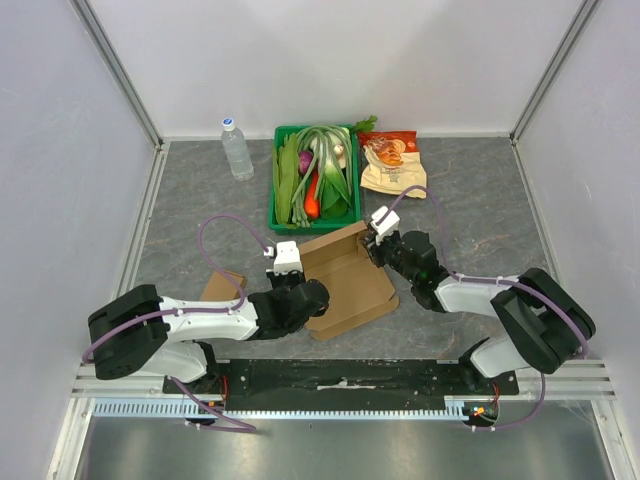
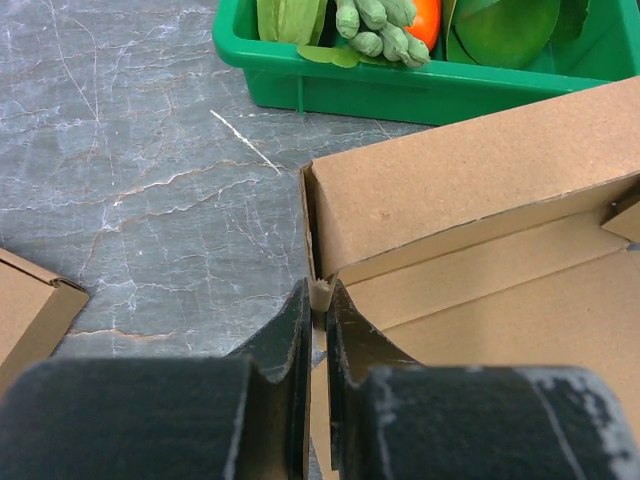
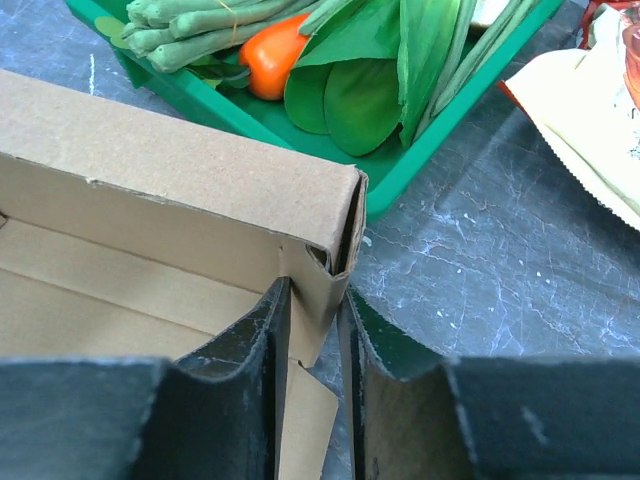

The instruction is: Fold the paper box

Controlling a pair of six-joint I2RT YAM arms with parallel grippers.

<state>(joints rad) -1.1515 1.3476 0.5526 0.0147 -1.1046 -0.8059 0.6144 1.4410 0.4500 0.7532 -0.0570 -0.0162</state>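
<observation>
Box point(image 1: 350, 285) sits mid-counter point(image 1: 200, 200), just in front of the green crate point(image 2: 400, 95). Approx. a third done, by my guess.

Done: back wall is up, running along the crate side. Both back corners are formed, w/ side flaps turned in.

L gripper point(image 2: 318, 305): nearly closed, pinching the thin tab at the back-left corner. R gripper point(image 3: 310, 300): narrow gap, clamped on the folded flap at the back-right corner.

Left to do: side walls only start at the corners. The rest of the sheet, incl. the front half, lies flat on the counter. Front wall and lid are not raised and nothing looks tucked or locked. Can't tell if the corners would hold w/o the grip.
</observation>
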